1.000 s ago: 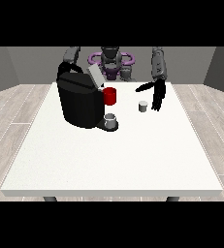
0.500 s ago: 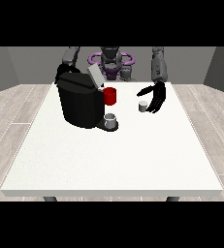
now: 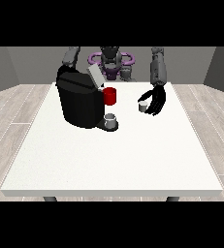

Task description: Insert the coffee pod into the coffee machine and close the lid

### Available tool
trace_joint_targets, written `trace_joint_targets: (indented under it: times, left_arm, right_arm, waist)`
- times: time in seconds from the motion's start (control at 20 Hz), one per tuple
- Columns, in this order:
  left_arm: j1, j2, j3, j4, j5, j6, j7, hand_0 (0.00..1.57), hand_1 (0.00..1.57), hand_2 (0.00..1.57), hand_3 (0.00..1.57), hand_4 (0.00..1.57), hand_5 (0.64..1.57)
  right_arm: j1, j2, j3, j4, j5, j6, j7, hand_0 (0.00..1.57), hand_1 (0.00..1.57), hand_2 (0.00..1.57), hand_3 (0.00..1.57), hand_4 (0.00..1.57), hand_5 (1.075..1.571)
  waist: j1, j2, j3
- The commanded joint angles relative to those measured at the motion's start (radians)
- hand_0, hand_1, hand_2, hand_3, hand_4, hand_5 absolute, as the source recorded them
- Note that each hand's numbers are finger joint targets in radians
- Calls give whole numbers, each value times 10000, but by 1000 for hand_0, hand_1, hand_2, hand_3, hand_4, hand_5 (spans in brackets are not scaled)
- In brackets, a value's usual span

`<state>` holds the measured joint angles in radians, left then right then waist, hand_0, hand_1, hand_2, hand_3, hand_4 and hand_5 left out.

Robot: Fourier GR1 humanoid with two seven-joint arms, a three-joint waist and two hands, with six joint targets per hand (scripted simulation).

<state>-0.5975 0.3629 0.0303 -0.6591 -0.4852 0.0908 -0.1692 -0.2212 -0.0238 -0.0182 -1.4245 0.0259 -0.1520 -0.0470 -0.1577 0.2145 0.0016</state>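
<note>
Over at the view's right, the hand (image 3: 155, 100) hangs low above the white table (image 3: 113, 155), its dark fingers (image 3: 152, 107) bent in a half-cup around the small grey coffee pod (image 3: 142, 107) — thumb reaching toward the pod's top, the rest curving beside it — but whether they actually touch or clasp it, I cannot tell from here. The pod stands upright on the table, a little grey cylinder with a paler top, right of the coffee machine (image 3: 81, 100) and apart from it. Between pod and machine sits a bright red part (image 3: 110, 96) on the machine's front, and under it a small grey cup (image 3: 110, 119) rests on the drip base. The machine itself is a bulky black block on the table's left half, its grey lid (image 3: 95, 75) tilted up and open. The arm at the view's left disappears behind the machine's top; its hand is hidden, so nothing to say of it. Beyond the far edge, the robot's torso (image 3: 110, 60) stands with purple rings around it.
</note>
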Motion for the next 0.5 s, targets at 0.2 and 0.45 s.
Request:
trace_joint_targets:
  times: [0.2, 0.45]
  left_arm:
    - [-281, -194, 81, 793, -680, 1216, -472, 836, 836, 974, 748, 380, 1571]
    - [-597, 372, -65, 1322, -1161, 893, -453, 899, 899, 1011, 776, 309, 1571]
  right_arm:
    - [-38, -283, -181, -197, -133, 166, 508, 0, 0, 0, 0, 500, 1571]
    - [187, 214, 229, -432, -244, 254, 48, 0, 0, 0, 0, 515, 1571]
  waist:
    - [-125, -68, -19]
    - [-374, 152, -18]
